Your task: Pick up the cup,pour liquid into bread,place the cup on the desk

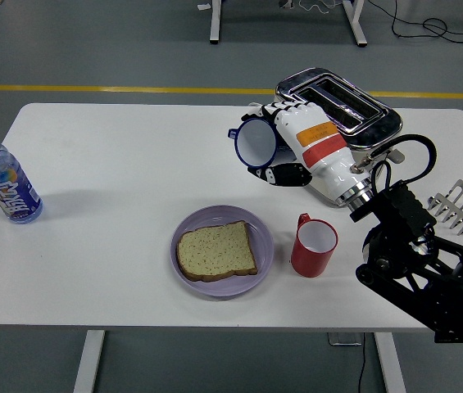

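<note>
Head view shows the right hand [284, 143] wrapped tight round the cup [256, 142], held on its side with the mouth facing left, raised clear of the table [116, 180], seemingly to pour on the bread [215, 251] lying below-left on its plate [262, 237].

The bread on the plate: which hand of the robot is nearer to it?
Right. The right hand, gripping a blue-rimmed cup, is above the table behind and right of the bread. The left hand is not in view.
</note>
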`<act>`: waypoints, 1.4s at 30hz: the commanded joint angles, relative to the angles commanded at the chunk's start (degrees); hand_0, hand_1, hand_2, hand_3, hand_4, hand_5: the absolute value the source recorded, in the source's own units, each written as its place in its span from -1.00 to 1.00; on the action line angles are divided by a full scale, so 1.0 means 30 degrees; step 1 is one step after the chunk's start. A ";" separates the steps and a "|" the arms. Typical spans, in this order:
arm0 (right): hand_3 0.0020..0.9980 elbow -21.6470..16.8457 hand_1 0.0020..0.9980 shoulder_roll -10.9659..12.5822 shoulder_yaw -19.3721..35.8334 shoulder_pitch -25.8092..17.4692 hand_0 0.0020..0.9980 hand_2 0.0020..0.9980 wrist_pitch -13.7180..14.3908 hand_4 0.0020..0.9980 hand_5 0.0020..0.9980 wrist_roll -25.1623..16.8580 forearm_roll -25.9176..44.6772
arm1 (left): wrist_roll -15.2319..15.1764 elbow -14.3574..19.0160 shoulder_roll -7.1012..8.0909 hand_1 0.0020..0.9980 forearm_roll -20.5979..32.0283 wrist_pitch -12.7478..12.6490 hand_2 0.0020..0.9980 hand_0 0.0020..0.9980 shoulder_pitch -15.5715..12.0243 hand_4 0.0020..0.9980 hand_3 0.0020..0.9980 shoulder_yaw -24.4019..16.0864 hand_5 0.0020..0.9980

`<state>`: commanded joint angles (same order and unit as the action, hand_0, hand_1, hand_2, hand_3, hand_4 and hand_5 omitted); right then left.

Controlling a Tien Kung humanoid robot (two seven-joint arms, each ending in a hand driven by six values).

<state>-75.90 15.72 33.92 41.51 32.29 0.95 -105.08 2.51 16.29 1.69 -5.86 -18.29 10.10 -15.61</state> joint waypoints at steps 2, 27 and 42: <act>-0.09 -0.0189 -0.39 0.0103 0.0376 -0.0163 -0.40 -0.10 -0.0161 0.61 -1.00 -0.0268 0.1576 | 0.0012 -0.0002 -0.0005 0.39 -0.0033 -0.0003 0.40 0.38 -0.0016 -0.49 0.11 -0.0022 1.00; -0.09 -0.1720 -0.38 0.2770 0.5469 -0.3990 -0.33 -0.10 -0.2486 0.60 -1.00 -0.1443 1.5502 | -0.0202 -0.0011 -0.0006 0.39 0.0462 0.0016 0.40 0.37 -0.0069 -0.49 0.11 0.0274 1.00; -0.08 -0.1835 -0.38 0.3539 0.8342 -0.7391 -0.29 -0.09 -0.2437 0.59 -1.00 -0.1469 1.3994 | -0.0227 -0.0011 -0.0019 0.39 0.0499 0.0038 0.41 0.37 -0.0019 -0.50 0.11 0.0287 1.00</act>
<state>-81.41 26.34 58.95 19.34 24.98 -3.46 -63.10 1.83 16.26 1.63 -4.37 -18.17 10.05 -14.75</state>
